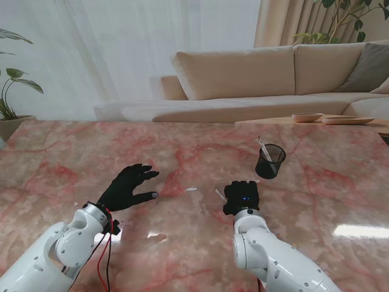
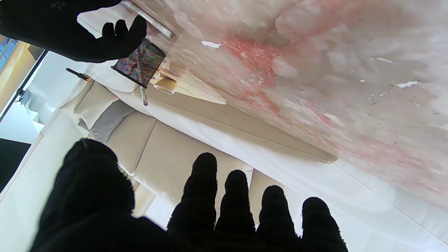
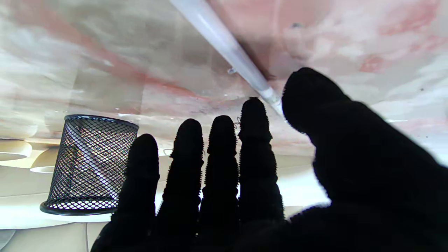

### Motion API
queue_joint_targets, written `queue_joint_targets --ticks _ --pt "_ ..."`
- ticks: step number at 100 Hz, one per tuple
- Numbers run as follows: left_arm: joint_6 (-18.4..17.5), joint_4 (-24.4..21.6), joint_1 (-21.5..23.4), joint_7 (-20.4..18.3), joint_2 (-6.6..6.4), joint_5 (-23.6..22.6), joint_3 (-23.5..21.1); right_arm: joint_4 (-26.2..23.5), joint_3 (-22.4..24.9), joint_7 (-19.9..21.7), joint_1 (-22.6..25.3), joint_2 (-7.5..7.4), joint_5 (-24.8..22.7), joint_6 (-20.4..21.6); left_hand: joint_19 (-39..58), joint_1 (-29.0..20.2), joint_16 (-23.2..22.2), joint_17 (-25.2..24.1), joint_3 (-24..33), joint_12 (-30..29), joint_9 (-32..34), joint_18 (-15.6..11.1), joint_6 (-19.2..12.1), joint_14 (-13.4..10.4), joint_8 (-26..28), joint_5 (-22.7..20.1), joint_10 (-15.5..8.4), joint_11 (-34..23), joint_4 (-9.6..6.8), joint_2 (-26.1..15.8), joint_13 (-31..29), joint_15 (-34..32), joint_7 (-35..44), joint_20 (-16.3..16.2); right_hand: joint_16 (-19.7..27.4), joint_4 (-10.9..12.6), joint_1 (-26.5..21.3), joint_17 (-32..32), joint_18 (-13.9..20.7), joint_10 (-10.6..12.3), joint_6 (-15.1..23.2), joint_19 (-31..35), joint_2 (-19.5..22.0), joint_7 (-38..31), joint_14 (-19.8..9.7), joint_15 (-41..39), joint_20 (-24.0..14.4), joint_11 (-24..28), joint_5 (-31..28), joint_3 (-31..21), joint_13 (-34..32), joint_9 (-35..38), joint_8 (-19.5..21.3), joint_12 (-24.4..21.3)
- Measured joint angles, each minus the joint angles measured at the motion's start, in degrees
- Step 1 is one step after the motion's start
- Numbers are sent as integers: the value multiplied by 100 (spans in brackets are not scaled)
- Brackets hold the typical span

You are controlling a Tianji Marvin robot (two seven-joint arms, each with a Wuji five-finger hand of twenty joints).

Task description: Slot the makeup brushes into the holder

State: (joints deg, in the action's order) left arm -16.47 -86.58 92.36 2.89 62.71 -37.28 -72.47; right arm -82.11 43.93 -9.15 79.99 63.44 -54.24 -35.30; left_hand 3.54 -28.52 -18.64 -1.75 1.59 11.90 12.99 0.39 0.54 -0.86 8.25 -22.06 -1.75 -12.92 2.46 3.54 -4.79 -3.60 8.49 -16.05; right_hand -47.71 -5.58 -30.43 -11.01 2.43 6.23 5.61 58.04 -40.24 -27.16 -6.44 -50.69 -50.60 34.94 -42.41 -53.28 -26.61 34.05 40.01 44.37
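Place: a home living room.
Seating: a long beige sofa [image 1: 255, 76] with plump back cushions and a grey pillow [image 1: 369, 66] stands behind the table.
Table: a pink-veined marble top [image 1: 73, 158], polished and reflective.
Window: sheer white curtains [image 1: 91, 48] and a beige drape [image 1: 285, 24].
Greenery: leafy houseplants [image 1: 9, 91] at the left and upper right.
Side surface: shallow dishes [image 1: 307, 117] on a low wooden table.
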Motion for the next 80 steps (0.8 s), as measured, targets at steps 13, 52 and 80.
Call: queue_joint_targets --ticks 13,52,80 --pt "2 -16 14 0 1 -2 -28 144 -48 -175 -55 87 42 -21 0 0 0 0 0 0 0 0 0 0 0 0 0 0 0 0 0 0 0 0 0 -478 -171 0 0 18 11 0 -75 -789 0 0 0 0 -10 -44 0 0 -488 -79" --pt "2 -28 49 17 1 -12 -42 177 -118 -193 -88 146 133 -175 0 0 0 0 0 0 0 1 0 0 0 0 0 0 0 0 0 0 0 0 0 -596 -542 3 0 57 228 0 -430 -2192 0 1 -1 6 -19 -842 0 157 -1251 -132" --pt "28 -33 54 19 1 0 -36 329 -114 -595 -78 280 533 -225 0 0 0 0 0 0 0 51 0 0 0 0 0 0 0 0 0 0 0 0 0 -596 -524 67 0 58 186 0 -408 -2535 0 1 -1 7 -54 -902 0 154 -1209 -132"
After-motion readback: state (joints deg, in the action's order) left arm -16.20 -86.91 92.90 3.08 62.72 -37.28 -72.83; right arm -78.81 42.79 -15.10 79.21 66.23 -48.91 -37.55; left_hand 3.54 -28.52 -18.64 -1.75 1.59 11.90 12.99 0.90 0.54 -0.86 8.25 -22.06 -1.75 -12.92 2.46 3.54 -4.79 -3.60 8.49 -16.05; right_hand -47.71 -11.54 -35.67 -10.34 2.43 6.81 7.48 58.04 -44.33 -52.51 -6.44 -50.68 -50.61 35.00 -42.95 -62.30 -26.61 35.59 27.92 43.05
